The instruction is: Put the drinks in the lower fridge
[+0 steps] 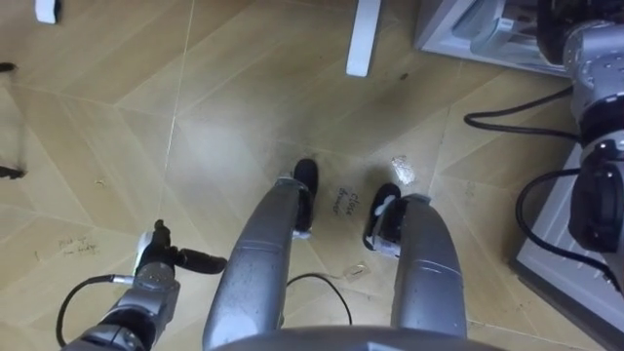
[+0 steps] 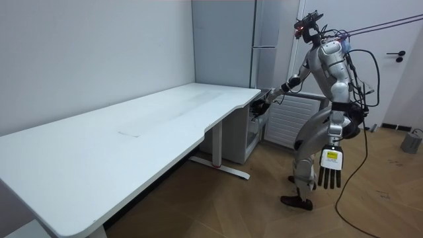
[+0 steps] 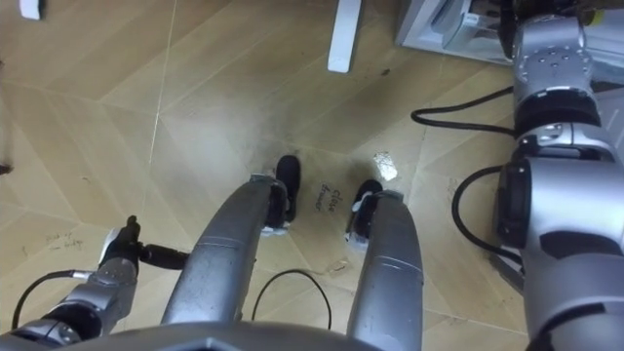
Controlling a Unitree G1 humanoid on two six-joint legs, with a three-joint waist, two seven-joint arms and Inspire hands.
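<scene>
I stand on the wood floor at the end of the white desk (image 2: 132,125), facing a low open cabinet-like fridge (image 2: 253,135) under the tall grey fridge (image 2: 264,46). In the eye views its pale open front (image 1: 468,24) lies at the top right. My right arm (image 1: 590,58) stretches forward to it. The right hand (image 2: 261,106) is a dark shape at the fridge's upper edge, with its fingers unclear. Beside my thigh the left hand (image 1: 154,268) (image 2: 330,170) hangs down, open and holding nothing.
A white desk leg (image 1: 363,39) stands on the floor ahead of my feet. Dark cables (image 1: 517,117) loop over the floor on my right. A white ribbed panel (image 2: 291,119) stands right of the fridge. A small grey can (image 2: 411,141) sits far right.
</scene>
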